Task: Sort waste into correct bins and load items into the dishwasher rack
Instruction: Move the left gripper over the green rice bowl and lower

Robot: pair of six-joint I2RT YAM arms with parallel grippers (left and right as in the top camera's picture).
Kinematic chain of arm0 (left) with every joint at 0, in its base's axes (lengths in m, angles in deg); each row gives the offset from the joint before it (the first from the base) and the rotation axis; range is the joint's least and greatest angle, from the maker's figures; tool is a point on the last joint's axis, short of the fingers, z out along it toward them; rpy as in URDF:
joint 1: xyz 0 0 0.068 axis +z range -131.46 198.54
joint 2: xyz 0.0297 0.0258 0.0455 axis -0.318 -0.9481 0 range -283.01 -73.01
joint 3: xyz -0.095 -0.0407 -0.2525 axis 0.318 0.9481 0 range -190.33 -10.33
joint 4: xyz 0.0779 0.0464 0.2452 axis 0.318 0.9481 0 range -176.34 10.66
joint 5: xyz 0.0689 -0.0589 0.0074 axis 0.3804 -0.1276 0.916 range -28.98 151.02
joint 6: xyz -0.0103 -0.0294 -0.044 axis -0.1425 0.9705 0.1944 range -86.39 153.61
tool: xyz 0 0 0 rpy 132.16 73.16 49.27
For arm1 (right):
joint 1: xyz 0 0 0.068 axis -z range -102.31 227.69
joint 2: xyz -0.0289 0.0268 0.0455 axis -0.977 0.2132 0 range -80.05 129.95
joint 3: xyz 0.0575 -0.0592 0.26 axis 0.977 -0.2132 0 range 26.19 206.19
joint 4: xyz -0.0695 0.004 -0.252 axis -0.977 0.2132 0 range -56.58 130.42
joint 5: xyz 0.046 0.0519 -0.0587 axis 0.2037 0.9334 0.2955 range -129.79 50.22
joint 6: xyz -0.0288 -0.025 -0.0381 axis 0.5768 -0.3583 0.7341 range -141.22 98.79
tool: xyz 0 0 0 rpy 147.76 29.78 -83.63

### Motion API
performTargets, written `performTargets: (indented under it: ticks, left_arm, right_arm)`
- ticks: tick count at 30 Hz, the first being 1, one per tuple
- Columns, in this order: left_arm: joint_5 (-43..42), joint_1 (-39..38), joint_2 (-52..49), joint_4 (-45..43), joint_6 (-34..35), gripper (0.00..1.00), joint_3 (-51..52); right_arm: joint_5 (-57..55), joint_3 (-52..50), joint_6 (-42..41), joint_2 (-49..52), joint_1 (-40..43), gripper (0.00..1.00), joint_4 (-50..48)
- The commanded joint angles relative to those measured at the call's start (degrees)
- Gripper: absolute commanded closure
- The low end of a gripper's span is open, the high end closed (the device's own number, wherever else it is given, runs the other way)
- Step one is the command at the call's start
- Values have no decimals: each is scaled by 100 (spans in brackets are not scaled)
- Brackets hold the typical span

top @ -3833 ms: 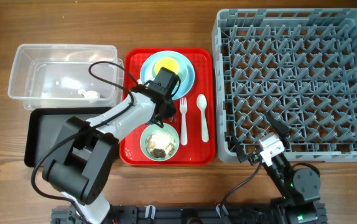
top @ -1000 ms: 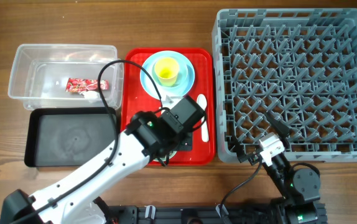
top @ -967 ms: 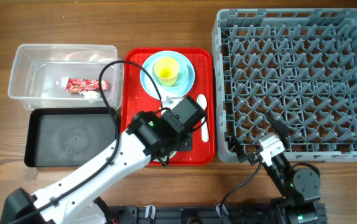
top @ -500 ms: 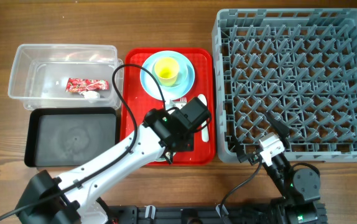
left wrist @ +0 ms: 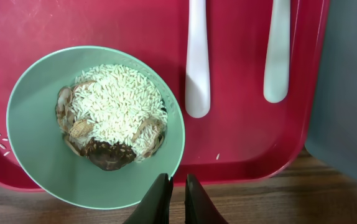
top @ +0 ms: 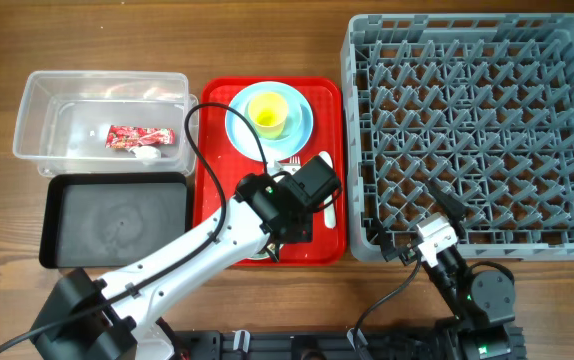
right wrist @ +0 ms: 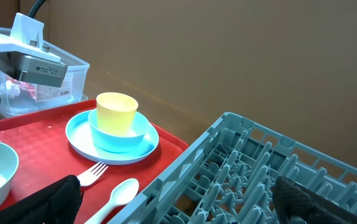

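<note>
Here we start at the left gripper [left wrist: 175, 186]: its jaws stand all but closed, with only a thin slit between them and nothing visible in it. The tips sit over the near rim of the mint green bowl [left wrist: 35, 124]; we cannot tell whether they touch that rim. The bowl stands on the red tray [left wrist: 104, 25] and holds the rice-like scraps [left wrist: 119, 99] with some brown pieces. A few loose grains lie on the tray beside it.

Just right of the bowl we see the white fork [left wrist: 197, 62] and then the white spoon [left wrist: 277, 56], lying parallel on the tray. At the far end of the tray stands the light blue plate [top: 297, 125] with the yellow cup [top: 268, 113] upright on it.

The right gripper [right wrist: 178, 193] is spread wide and empty, and it is held high over the near edge of the dishwasher rack [top: 467, 130].

Left of the red tray, the clear tub [top: 37, 100] contains the red wrapper [top: 139, 136] and the white tissue [top: 147, 154]. The black tray [top: 117, 220] lies just in front of the tub.
</note>
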Motion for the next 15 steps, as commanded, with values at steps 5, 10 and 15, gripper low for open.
performTargets:
  ticks: [5, 10, 15]
  left_arm:
    - [197, -26, -68, -81, 96, 90, 48]
    - [490, -26, -68, -83, 96, 91, 48]
    - [503, -26, -68, -101, 98, 96, 48]
  right_arm:
    - [37, -7, 7, -46, 0, 0, -15]
    - [39, -7, 7, -46, 0, 0, -15]
    - [37, -7, 7, -46, 0, 0, -15]
